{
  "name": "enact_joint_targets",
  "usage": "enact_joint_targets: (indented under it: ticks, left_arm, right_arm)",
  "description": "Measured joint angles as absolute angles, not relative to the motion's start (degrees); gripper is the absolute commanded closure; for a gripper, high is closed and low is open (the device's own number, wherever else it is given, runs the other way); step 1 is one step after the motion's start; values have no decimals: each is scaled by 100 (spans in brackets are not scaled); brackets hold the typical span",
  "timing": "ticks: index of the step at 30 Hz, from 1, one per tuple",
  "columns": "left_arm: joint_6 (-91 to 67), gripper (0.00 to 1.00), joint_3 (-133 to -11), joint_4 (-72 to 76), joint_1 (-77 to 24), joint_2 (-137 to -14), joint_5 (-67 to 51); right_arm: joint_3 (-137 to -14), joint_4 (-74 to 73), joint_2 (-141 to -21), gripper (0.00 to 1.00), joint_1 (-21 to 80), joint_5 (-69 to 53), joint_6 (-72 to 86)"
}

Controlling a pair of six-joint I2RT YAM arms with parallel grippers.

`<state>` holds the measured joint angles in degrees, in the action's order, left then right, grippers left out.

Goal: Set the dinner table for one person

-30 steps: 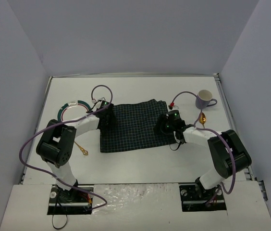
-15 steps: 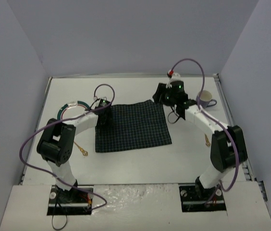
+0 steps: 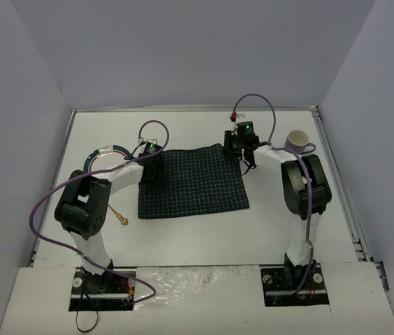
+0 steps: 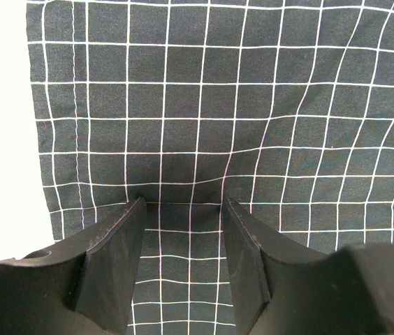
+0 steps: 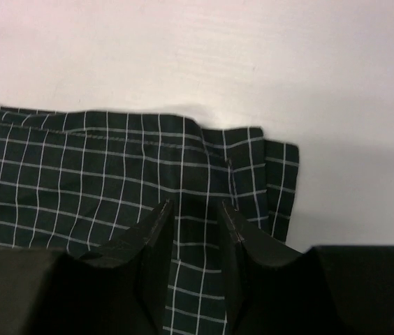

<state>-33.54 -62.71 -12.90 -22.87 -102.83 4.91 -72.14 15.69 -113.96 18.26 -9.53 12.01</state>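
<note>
Working the far edge of the cloth (image 3: 193,185), you have one arm at each far corner, and that looks like a spreading move: pin one side and square up the other so the cloth lies flat as a place mat. Your left fingers (image 3: 151,167) sit on the far-left corner, parted about halfway. Their tips press down on flat cloth and nothing is pinched between them, so I read this arm as the anchor. Your right fingers (image 3: 242,149) stand over the far-right corner, where the hem is doubled back on itself. Only a narrow gap shows between them, and I cannot tell whether they have caught the fold.

The bench (image 3: 197,230) fills the floor between the grey walls. It is white, matte and flat with a thin metal edge, and it is far bigger than anything on it. The cloth lies mid-bench. The plate (image 3: 101,155) waits at the left, the mug (image 3: 296,142) at the far right and a gold utensil (image 3: 120,218) near your left arm, all off the cloth.
</note>
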Motion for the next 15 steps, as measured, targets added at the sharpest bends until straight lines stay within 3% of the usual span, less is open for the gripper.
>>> enact_joint_targets:
  ticks: [15]
  left_arm:
    - [-3315,56,-6102,-1017,-2285,-10201,472]
  right_arm:
    - [-8158,1653,-12274,71,1691,-706,477]
